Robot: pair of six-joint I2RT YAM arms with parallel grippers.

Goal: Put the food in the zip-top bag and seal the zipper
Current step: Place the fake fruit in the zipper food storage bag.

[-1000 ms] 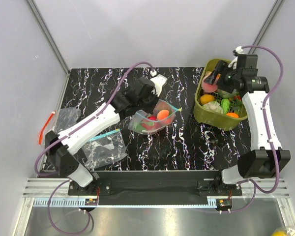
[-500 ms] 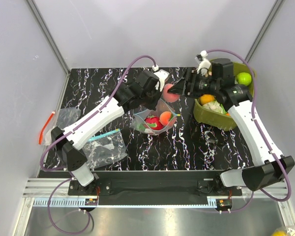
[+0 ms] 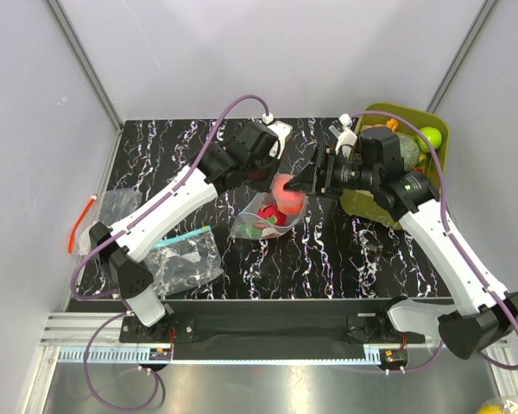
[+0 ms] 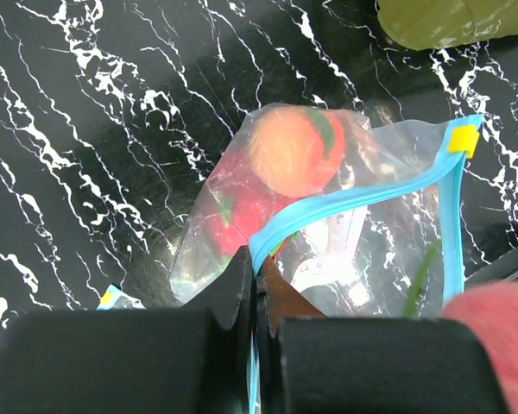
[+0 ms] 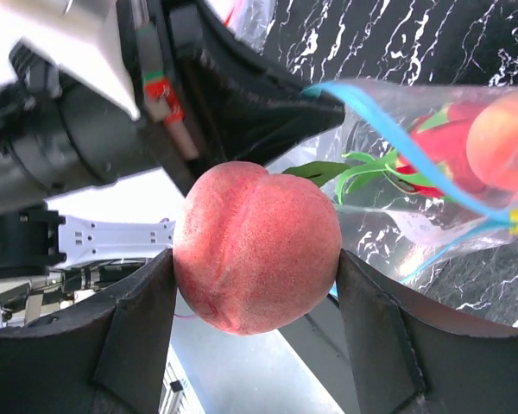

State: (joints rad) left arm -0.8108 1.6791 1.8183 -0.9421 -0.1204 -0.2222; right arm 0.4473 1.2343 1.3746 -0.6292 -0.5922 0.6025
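Observation:
The zip-top bag (image 3: 263,220) lies mid-table with its mouth held up and open. Its blue zipper (image 4: 354,197) runs along the mouth edge. My left gripper (image 4: 259,269) is shut on that strip at the mouth's far corner, seen from above as the left gripper (image 3: 261,183). Inside the bag lie an orange fruit (image 4: 293,151) and a red piece of food (image 4: 235,217). My right gripper (image 5: 255,259) is shut on a pink peach (image 5: 257,259). From above, the peach (image 3: 283,187) hangs right over the bag's mouth.
An olive-green tub (image 3: 364,203) with more toy food, including a green ball (image 3: 428,136), stands at the right. Two other clear bags (image 3: 186,259) (image 3: 116,203) lie at the left, and an orange-red strip (image 3: 79,222) sits off the table's left edge.
The right arm has carried the peach from the tub leftwards to the bag's mouth. The left gripper has kept its grip on the mouth and shifted slightly up.

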